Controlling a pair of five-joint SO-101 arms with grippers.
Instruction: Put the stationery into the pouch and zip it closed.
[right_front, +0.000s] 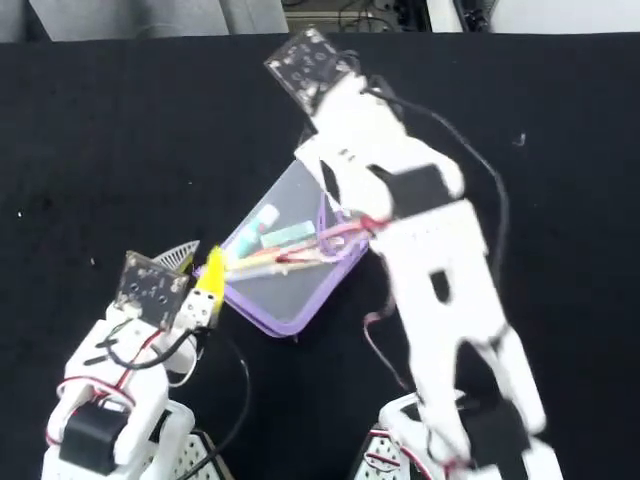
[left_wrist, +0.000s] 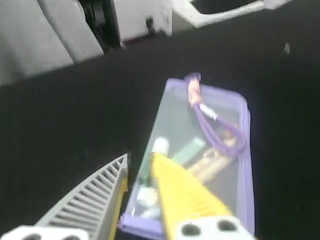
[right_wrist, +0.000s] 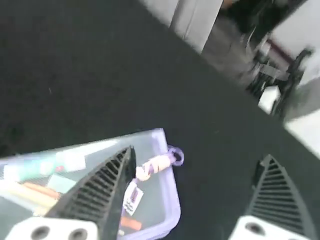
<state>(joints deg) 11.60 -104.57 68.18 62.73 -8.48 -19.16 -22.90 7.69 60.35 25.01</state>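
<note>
A clear pouch with purple trim lies mid-table, with pencils and a green eraser showing through it. My left gripper is nearly closed at the pouch's near end: the yellow finger lies over the clear face, and the grey finger sits just off its edge. The right arm stretches over the pouch's far end. My right gripper is wide open above the pouch, with the zip pull and the purple strap below its black fingers.
A black cloth covers the table all around the pouch. Both arm bases stand at the near edge. Furniture and cables show beyond the far edge.
</note>
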